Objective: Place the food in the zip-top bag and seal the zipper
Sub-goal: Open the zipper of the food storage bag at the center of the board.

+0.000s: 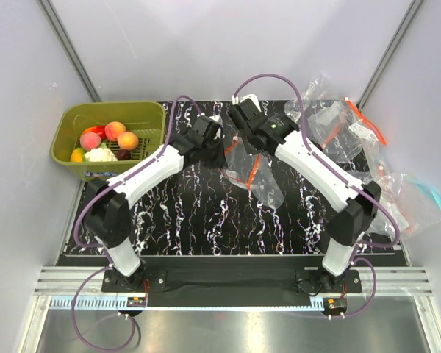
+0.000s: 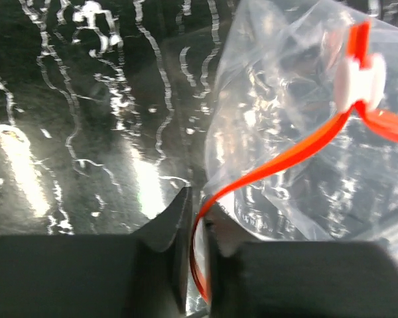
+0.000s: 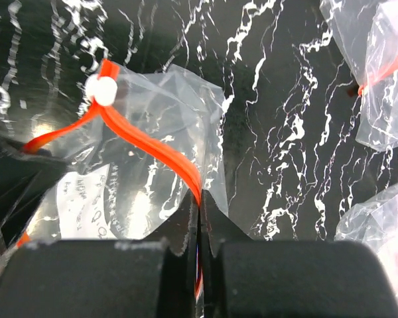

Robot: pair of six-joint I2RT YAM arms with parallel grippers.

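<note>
The clear zip-top bag (image 1: 259, 176) hangs from both grippers above the black marbled mat at centre back. My left gripper (image 1: 219, 154) is shut on one end of its red-orange zipper (image 2: 272, 165), the strip pinched between the fingers (image 2: 200, 232). My right gripper (image 1: 240, 141) is shut on the zipper too (image 3: 199, 212), the strip (image 3: 152, 149) running away to the white slider (image 3: 101, 91). The slider also shows in the left wrist view (image 2: 359, 78). The bag looks empty. Three peaches (image 1: 115, 130) and a dark plum (image 1: 123, 154) sit in the green basket (image 1: 151, 114) at back left.
The basket also holds a white cauliflower (image 1: 101, 155) and a red pepper (image 1: 95, 131). Several other clear bags (image 1: 338, 125) lie at back right, one with a light-blue strip (image 1: 426, 193). More bags edge into the right wrist view (image 3: 378, 73).
</note>
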